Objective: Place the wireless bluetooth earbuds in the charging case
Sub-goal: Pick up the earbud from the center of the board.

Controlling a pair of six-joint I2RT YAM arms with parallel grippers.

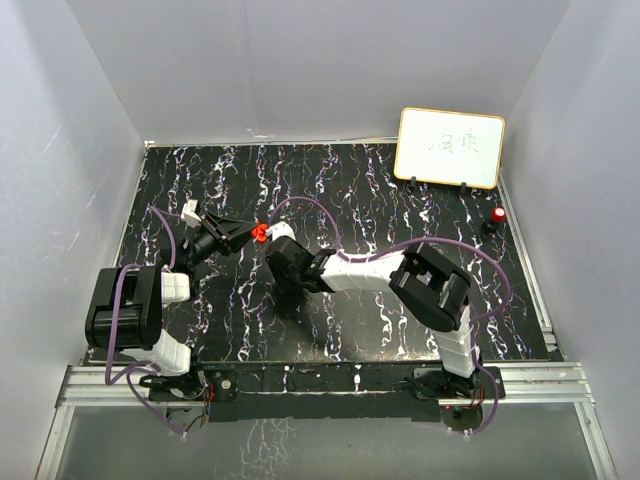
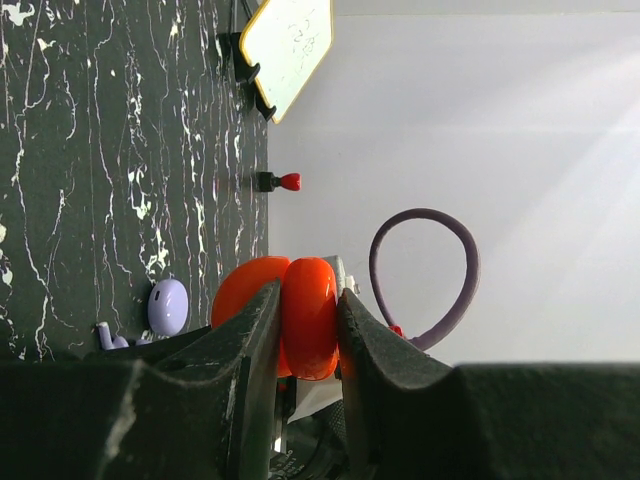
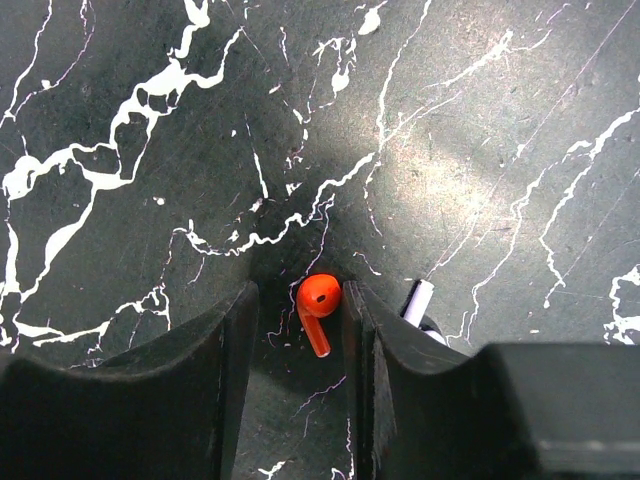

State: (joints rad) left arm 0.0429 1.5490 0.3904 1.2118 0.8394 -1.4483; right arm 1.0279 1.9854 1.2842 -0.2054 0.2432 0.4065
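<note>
The red earbud [image 3: 318,300] is lying on the marbled table [image 3: 140,100], and it is being straddled by the right gripper [image 3: 296,300]. Its jaws are standing partly apart: the right one is touching or all but touching the bud's head, while a gap is being left on the other side. The red charging case [image 2: 308,335] is being clamped across its width by the left gripper [image 2: 308,293], apparently clear of the table. The bud is being judged very light, hard and glossy, so it is likely to be flicked aside under a skewed pinch. The rounded head, not the thin stem, is being favoured as the place to be gripped, gently and squarely.
</note>
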